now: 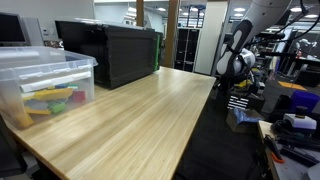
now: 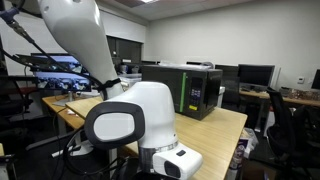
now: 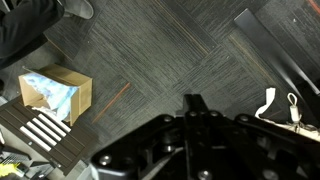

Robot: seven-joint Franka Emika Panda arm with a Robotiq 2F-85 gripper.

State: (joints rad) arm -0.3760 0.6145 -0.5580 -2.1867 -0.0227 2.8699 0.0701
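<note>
Gripper (image 3: 195,102) above carpet (image 3: 170,50), fingers pressed together
Well off to one side of the fingertips a cardboard box (image 3: 60,90) sits on the carpet; a white cord (image 3: 280,103) lies on the opposite side, nearer; in an exterior view the table (image 1: 130,120) stands beside the fingers, not touching.

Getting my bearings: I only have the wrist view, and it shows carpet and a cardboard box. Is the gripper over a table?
Observer: No. In an exterior view the gripper hangs beside a wooden table, past its edge and over the floor.
Operator: Is anything on that table?
Observer: A clear bin of colourful items sits at the end nearest that camera.
Operator: Anything else?
Observer: A black box stands at the far end; both exterior views show it.
</note>
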